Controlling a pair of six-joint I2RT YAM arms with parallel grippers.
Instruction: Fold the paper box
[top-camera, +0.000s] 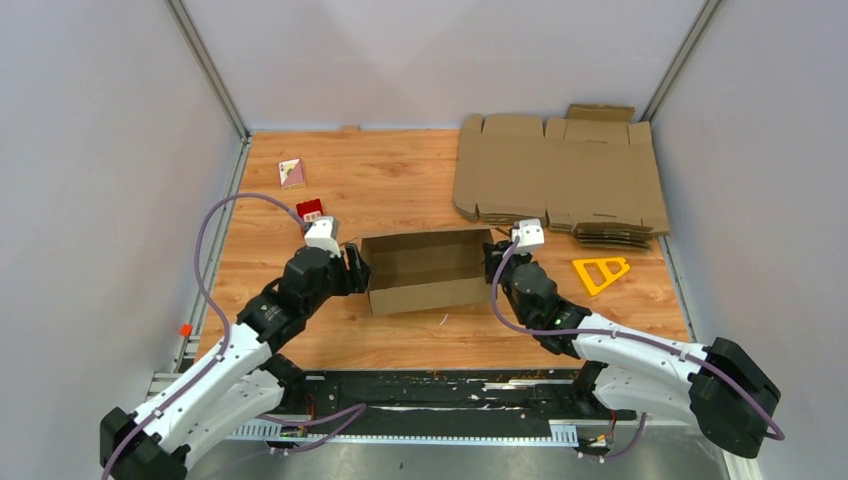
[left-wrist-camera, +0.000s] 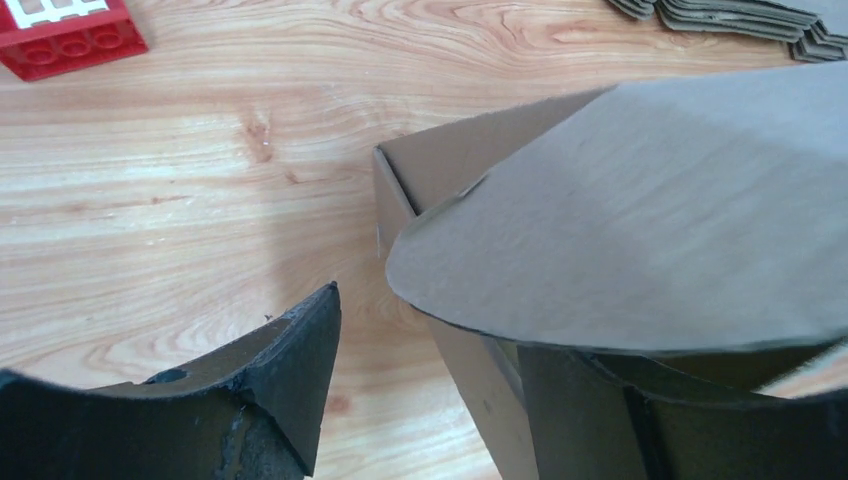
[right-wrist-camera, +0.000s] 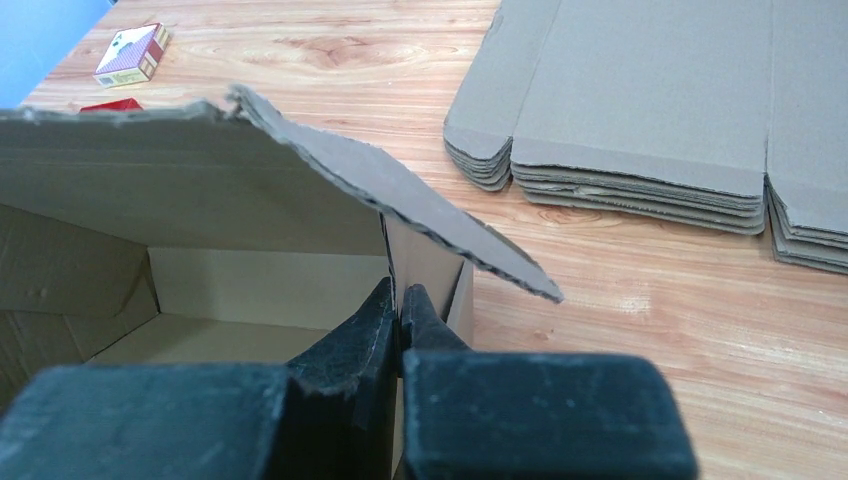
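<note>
The paper box (top-camera: 425, 268) is a brown cardboard mailer, partly folded with its walls up and its top open, at the table's middle. My left gripper (top-camera: 356, 272) is at its left end, open; in the left wrist view (left-wrist-camera: 440, 370) one finger (left-wrist-camera: 290, 370) is outside the box's end wall (left-wrist-camera: 470, 380), and the other lies inside under a rounded flap (left-wrist-camera: 640, 230). My right gripper (top-camera: 492, 265) is at the right end. In the right wrist view (right-wrist-camera: 398, 300) it is shut on the box's upright end wall (right-wrist-camera: 425, 262), under a slanting flap (right-wrist-camera: 400, 200).
A pile of flat cardboard sheets (top-camera: 560, 170) lies at the back right, also in the right wrist view (right-wrist-camera: 650, 100). A yellow triangular frame (top-camera: 600, 272) lies right of the box. A small red box (top-camera: 310, 209) and a small card box (top-camera: 291, 172) lie back left.
</note>
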